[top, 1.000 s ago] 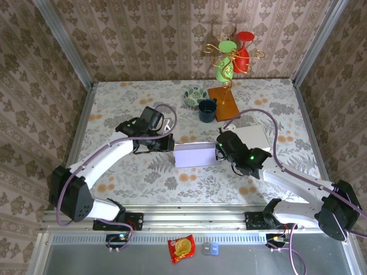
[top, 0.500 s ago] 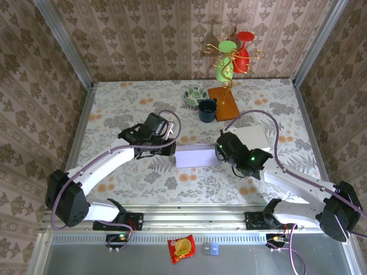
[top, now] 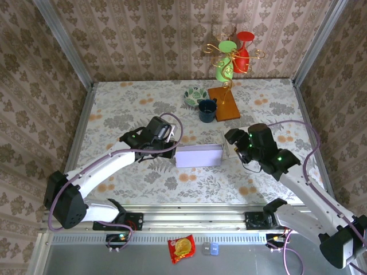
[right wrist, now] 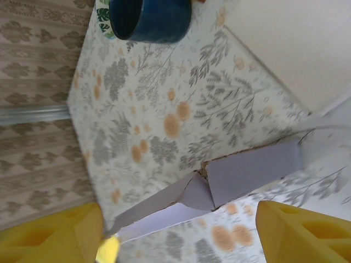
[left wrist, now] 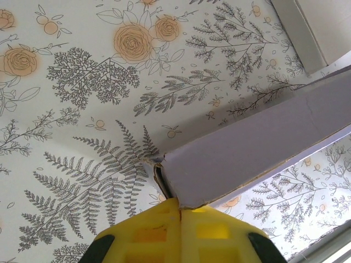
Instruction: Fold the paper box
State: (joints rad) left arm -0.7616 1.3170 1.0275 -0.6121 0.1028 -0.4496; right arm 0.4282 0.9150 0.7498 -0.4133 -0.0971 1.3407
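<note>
Floral-patterned desk [top: 114,114], walled in by papered panels. Left arm [top: 100,166] reaching in from the near left, right arm [top: 304,186] from the near right, both bent towards the middle. Lavender paper box [top: 198,155] lying long and low at mid-desk between the two wrists, near face upright. Left jaws pressed fully together, yellow fingers [left wrist: 175,230] pinching the corner of the box's left end. Right jaws spread wide, holding nothing; in the right wrist view, yellow fingers [right wrist: 307,230] standing clear on either side of the box's right end, with a small creased end flap loose between them. Further back on the desk: wire stand [top: 225,71] with green and red cups, wooden board [top: 223,103], dark blue cup [top: 207,110] touching the board's left edge, patterned bowl [top: 195,94] just beside the cup. On the front ledge below the arm bases, red snack packet [top: 182,247].
</note>
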